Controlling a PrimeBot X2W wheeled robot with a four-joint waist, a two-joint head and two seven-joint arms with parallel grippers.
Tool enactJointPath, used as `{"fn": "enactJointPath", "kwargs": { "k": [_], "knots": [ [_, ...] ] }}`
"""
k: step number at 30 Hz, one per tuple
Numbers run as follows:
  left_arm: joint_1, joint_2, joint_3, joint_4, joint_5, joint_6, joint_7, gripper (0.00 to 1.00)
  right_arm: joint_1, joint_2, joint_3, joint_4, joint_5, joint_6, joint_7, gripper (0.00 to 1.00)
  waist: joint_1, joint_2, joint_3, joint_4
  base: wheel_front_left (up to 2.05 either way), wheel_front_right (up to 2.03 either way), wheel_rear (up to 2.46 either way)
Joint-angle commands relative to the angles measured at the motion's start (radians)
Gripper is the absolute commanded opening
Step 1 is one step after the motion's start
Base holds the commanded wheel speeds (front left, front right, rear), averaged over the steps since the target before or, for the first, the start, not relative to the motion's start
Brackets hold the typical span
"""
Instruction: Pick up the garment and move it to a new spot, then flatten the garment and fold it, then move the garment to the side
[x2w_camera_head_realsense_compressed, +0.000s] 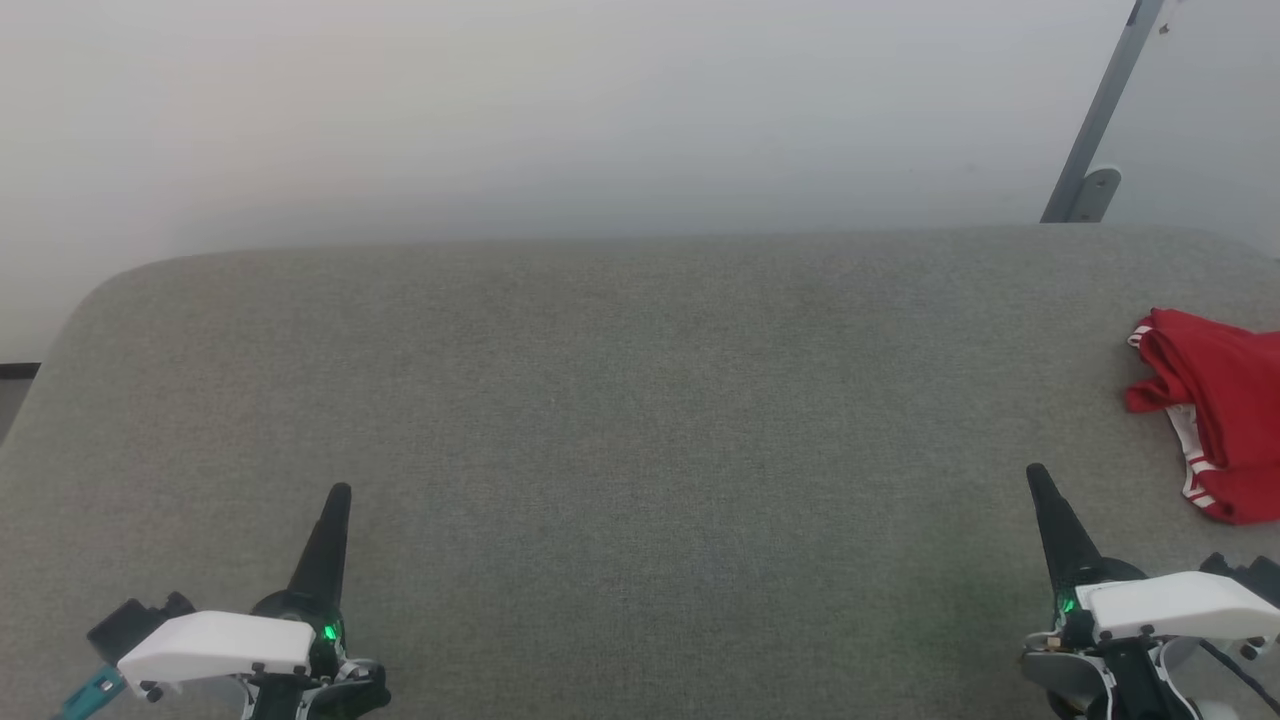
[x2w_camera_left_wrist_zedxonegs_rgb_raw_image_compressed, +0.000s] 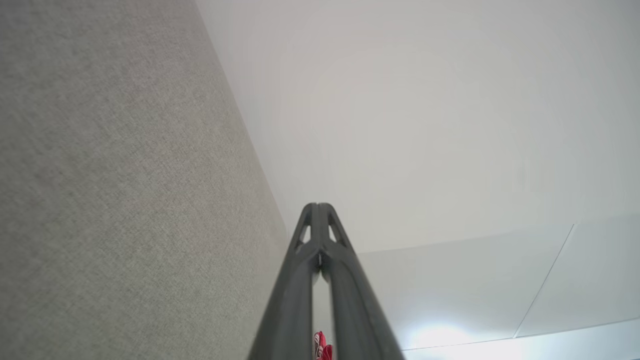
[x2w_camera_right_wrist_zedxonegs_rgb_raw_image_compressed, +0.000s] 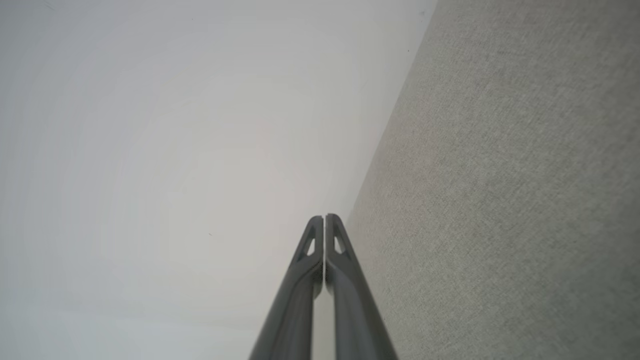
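Right gripper (x2w_camera_head_realsense_compressed: 1035, 470) (pinched together, empty) sits near the crumpled garment (x2w_camera_head_realsense_compressed: 1215, 410); left gripper (x2w_camera_head_realsense_compressed: 340, 490), likewise closed, well apart from it.

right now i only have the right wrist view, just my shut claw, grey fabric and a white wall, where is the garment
observer: In the head view the red garment lies bunched at the right edge of the grey padded surface, partly cut off by the frame.
operator: is my right claw touching it
observer: No. The right claw is apart from it, with bare fabric between. The garment lies up and to the right of its tip.
operator: and the left claw
observer: The left claw is shut and empty at the lower left, across the surface from the garment.
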Motion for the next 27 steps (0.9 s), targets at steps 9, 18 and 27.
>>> {"fn": "enactJointPath", "kwargs": {
  "k": [9, 18, 27],
  "knots": [
    [-0.034, -0.011, 0.008, 0.003, -0.064, -0.004, 0.024, 0.00, -0.019, 0.002, -0.004, -0.012, 0.085, 0.000, 0.022, 0.00, 0.0000, 0.0000, 0.005, -0.004, 0.00, 0.00, 0.00],
    [-0.045, -0.021, 0.012, 0.007, -0.109, -0.005, 0.039, 0.00, -0.024, 0.003, -0.005, -0.016, 0.156, 0.000, 0.038, 0.00, 0.0000, 0.0000, 0.010, -0.008, 0.00, 0.00, 0.00],
    [-0.055, -0.031, 0.015, 0.011, -0.153, -0.005, 0.056, 0.00, -0.027, 0.003, -0.007, -0.018, 0.224, 0.000, 0.053, 0.00, 0.0000, 0.0000, 0.015, -0.011, 0.00, 0.00, 0.00]
  ]
}}
